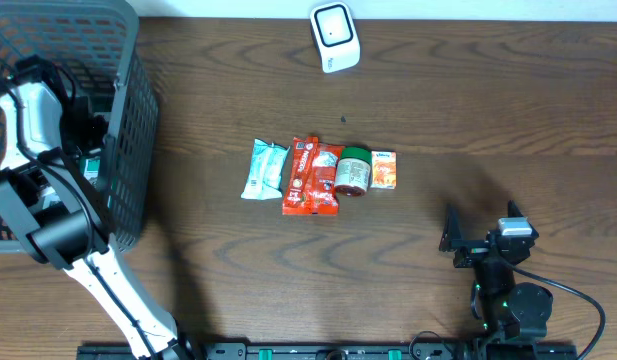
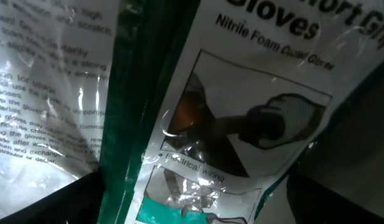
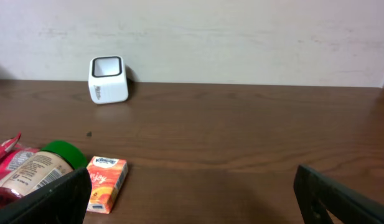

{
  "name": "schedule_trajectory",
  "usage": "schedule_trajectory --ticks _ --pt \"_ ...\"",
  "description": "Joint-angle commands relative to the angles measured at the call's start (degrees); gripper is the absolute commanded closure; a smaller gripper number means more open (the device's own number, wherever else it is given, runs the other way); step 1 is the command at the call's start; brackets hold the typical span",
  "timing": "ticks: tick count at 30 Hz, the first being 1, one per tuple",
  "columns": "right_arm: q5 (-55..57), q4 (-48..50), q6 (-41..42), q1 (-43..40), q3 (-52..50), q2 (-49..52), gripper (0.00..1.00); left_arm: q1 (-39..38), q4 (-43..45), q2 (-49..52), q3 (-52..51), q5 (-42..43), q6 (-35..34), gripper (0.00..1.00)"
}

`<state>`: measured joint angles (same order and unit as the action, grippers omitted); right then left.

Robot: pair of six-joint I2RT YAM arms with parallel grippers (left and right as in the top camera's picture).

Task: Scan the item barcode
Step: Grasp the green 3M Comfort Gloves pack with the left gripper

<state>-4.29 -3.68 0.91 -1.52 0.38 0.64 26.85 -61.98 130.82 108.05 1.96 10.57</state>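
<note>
Left gripper (image 2: 192, 208) hangs spread wide over the gloves packet (image 2: 241, 124) down in the grey basket (image 1: 128, 120) — nothing pinched. No barcode shows yet. I'd bite a flat edge, not the crinkly film, and lift clear of the mesh before heading for the white scanner (image 1: 335, 37). Right gripper (image 3: 192, 205) idles, jaws apart — dark wood table (image 1: 508, 110), plain pale wall (image 3: 241, 37).

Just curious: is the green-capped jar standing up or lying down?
Lying down: the jar shows its label from above, green cap pointing sideways.
</note>
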Motion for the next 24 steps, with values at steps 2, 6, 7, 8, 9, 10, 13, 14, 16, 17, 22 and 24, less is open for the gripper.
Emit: schedule_trajectory --ticks 2,6,7,8,9,10,13,14,16,17,22,24 --pt "-0.3 -0.2 0.7 0.2 -0.1 -0.3 0.01 0.0 1.9 2.4 -2.9 0.3 0.5 0.05" --pt "-0.3 -0.2 0.7 0.2 -0.1 -0.3 0.01 0.2 3.0 2.5 -3.9 0.3 0.5 0.52" --pt "-0.3 -0.2 0.7 0.2 -0.1 -0.3 0.01 0.1 3.0 2.5 -3.8 0.3 0.6 0.64" --pt "-0.3 -0.2 0.7 0.2 -0.1 -0.3 0.01 0.2 3.0 2.5 -3.8 0.3 0.5 0.75" --pt "-0.3 -0.2 0.7 0.2 -0.1 -0.3 0.01 0.2 2.9 2.5 -3.6 0.3 0.6 0.8" --pt "-0.3 -0.2 0.7 0.2 -0.1 -0.3 0.01 0.2 2.8 2.5 -3.4 0.3 0.5 0.86" --pt "-0.3 -0.2 0.7 0.2 -0.1 -0.3 0.01 0.1 0.9 1.9 -1.0 0.3 0.5 0.93" --pt "-0.3 -0.2 0.7 0.2 -0.1 -0.3 0.01 0.2 0.2 1.4 0.0 0.3 0.5 0.93" --pt "-0.3 -0.2 0.7 0.2 -0.1 -0.3 0.01 0.2 -0.8 -0.5 2.4 0.3 0.3 0.93" --pt "-0.3 -0.2 0.7 0.2 -0.1 -0.3 0.01 0.1 -1.1 -1.7 3.6 0.3 0.0 0.93" --pt "-0.3 -0.2 0.7 0.2 -0.1 -0.3 0.01 0.1 0.2 -11.8 8.0 0.3 -0.8 0.93" --pt "-0.3 -0.2 0.7 0.2 -0.1 -0.3 0.01 0.1 3.0 -18.2 8.4 -0.2 -1.1 0.93"
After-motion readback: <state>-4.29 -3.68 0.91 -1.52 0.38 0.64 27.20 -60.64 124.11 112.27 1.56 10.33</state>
